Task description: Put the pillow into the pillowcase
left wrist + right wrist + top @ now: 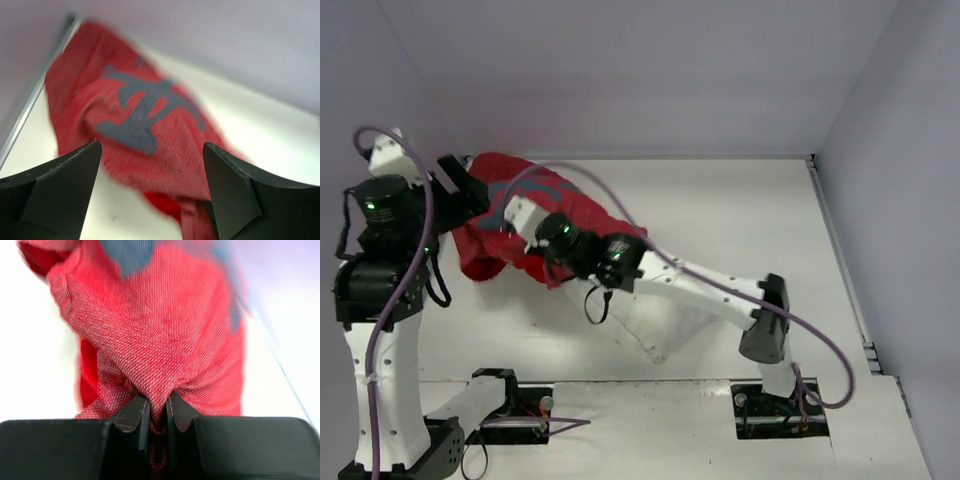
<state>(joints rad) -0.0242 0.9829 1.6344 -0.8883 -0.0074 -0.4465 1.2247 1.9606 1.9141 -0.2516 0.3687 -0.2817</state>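
Observation:
The red pillowcase [505, 240] lies crumpled at the back left of the table, a grey printed figure on its top face [142, 112]. My right gripper [157, 401] is shut on a pinched fold of the pillowcase [160, 340]; the fabric bunches up between its jaws. My left gripper [152, 147] is open, its fingers standing wide on either side of the cloth's near edge without touching it. In the top view it hangs at the pillowcase's left end [468, 192]. The white pillow [645, 325] lies faintly visible on the table under my right arm.
The back wall and left wall stand close behind the pillowcase. A metal rail [840, 260] runs along the table's right edge. My right arm [700, 290] stretches diagonally across the middle of the table, with a purple cable looping over it.

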